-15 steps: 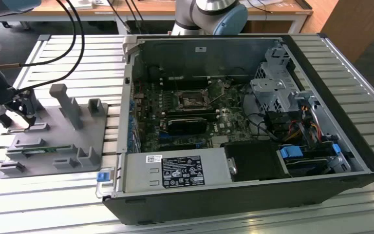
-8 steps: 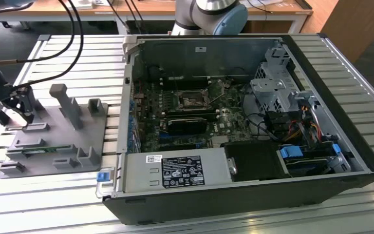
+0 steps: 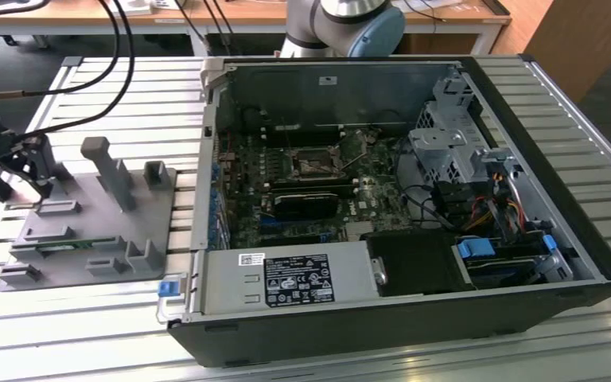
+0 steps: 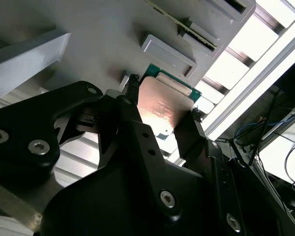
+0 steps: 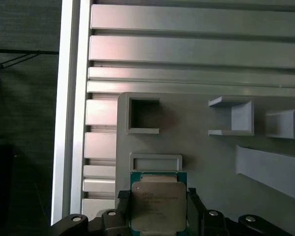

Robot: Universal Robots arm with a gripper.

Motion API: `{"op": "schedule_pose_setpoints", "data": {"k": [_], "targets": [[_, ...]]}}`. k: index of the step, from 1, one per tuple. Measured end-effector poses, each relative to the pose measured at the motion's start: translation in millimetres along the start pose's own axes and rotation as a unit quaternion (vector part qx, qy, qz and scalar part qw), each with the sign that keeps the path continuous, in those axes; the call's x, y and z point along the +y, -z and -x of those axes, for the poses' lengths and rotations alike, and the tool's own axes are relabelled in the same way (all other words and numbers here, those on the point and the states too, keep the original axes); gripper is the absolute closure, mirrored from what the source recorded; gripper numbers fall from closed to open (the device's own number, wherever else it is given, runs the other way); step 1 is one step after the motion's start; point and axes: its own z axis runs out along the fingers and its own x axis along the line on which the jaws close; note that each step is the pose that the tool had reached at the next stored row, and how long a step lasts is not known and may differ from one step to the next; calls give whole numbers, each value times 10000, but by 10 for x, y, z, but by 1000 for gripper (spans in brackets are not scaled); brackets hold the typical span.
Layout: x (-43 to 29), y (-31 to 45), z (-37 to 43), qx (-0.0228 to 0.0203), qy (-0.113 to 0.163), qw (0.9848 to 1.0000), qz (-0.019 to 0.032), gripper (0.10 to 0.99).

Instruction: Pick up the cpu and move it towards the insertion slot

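In both wrist views the cpu (image 5: 157,209) (image 4: 163,109), a thin square chip with a silvery top and green rim, sits between my black fingers, which press on two opposite edges. My gripper (image 5: 158,196) (image 4: 164,98) is shut on it, just over the grey fixture plate (image 5: 196,147). The exterior view places the gripper (image 3: 36,185) at the far left, above the plate's back corner (image 3: 72,215). The insertion slot (image 3: 314,165), a square socket with a metal frame and dark centre, lies on the motherboard inside the open computer case, well off to the exterior view's right.
The fixture plate carries upright grey posts (image 3: 109,171) and holders, and a narrow green memory stick (image 3: 61,245). The case's side wall (image 3: 208,159) stands between the plate and the motherboard. A black block (image 3: 305,203) lies below the socket. Cables hang at the exterior view's left (image 3: 114,56).
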Motion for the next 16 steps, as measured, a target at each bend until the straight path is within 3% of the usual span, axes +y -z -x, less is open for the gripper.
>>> {"op": "schedule_pose_setpoints", "data": {"k": [16], "targets": [[7,173,1,0,0,10000,0,545]]}}
